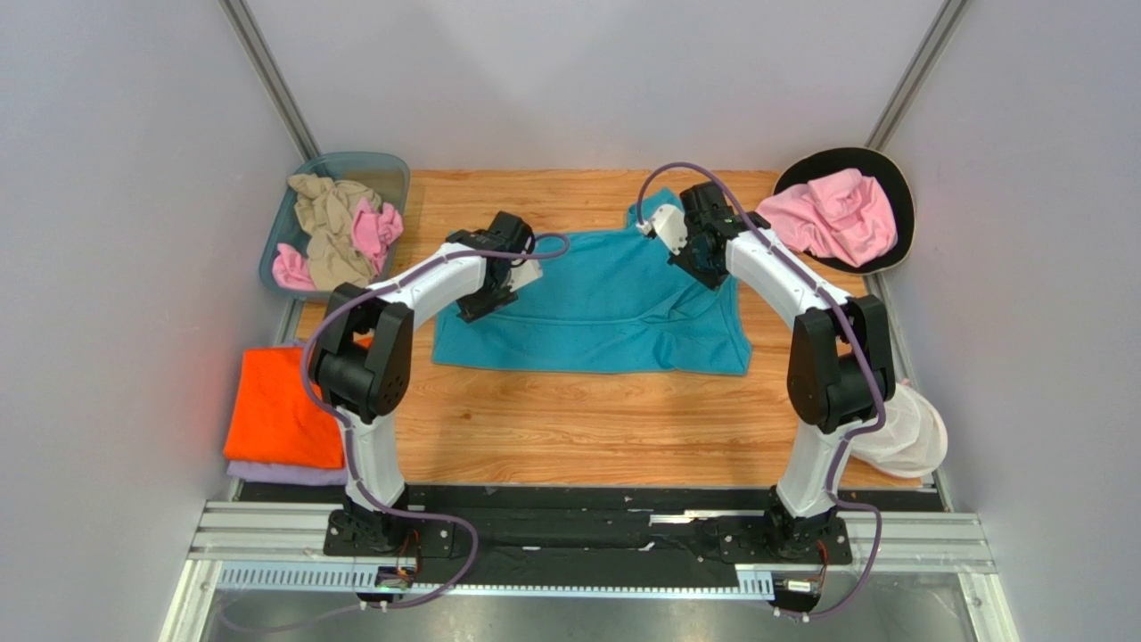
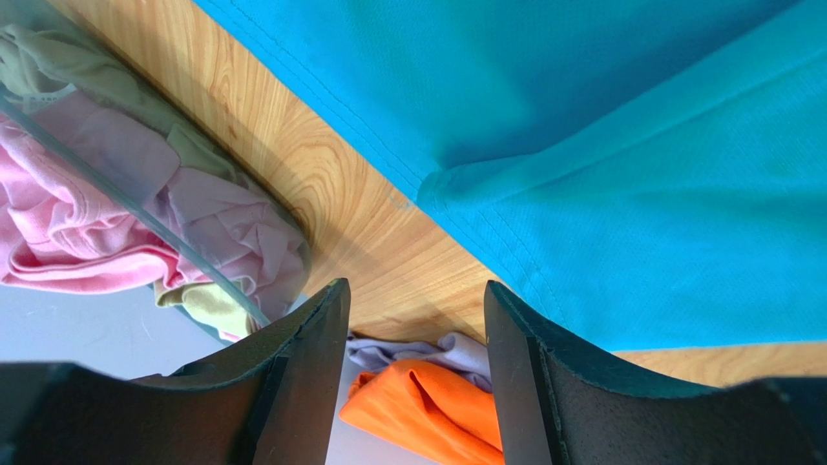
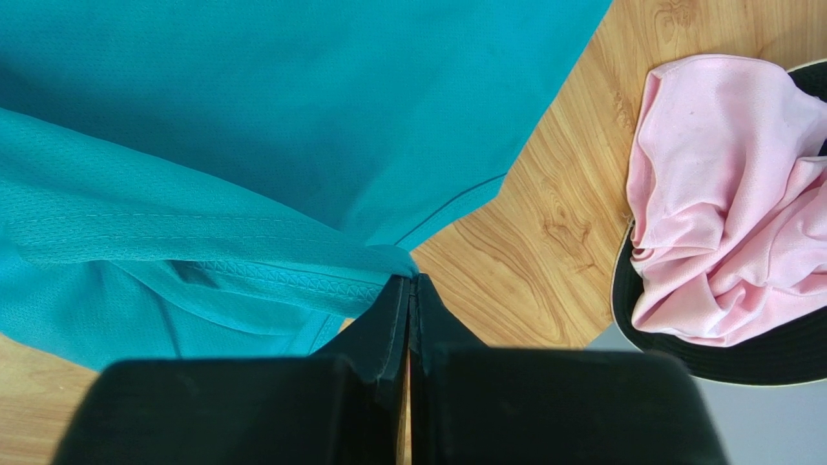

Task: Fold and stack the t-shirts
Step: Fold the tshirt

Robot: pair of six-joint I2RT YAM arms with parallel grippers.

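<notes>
A teal t-shirt (image 1: 603, 305) lies spread on the wooden table (image 1: 576, 415), partly folded. My right gripper (image 1: 666, 230) is shut on the shirt's far right edge; in the right wrist view the fingertips (image 3: 408, 286) pinch a fold of teal cloth (image 3: 243, 174). My left gripper (image 1: 525, 272) is open and empty at the shirt's left side; in the left wrist view the fingers (image 2: 320, 329) are apart, with the teal shirt (image 2: 602, 145) beyond them. A folded orange shirt (image 1: 279, 405) lies on a lavender one (image 1: 284, 472) at the left table edge.
A clear bin (image 1: 326, 218) at the back left holds crumpled beige and pink shirts. A black round basket (image 1: 893, 174) at the back right holds a pink shirt (image 1: 837, 218). A white item (image 1: 914, 431) lies at the right edge.
</notes>
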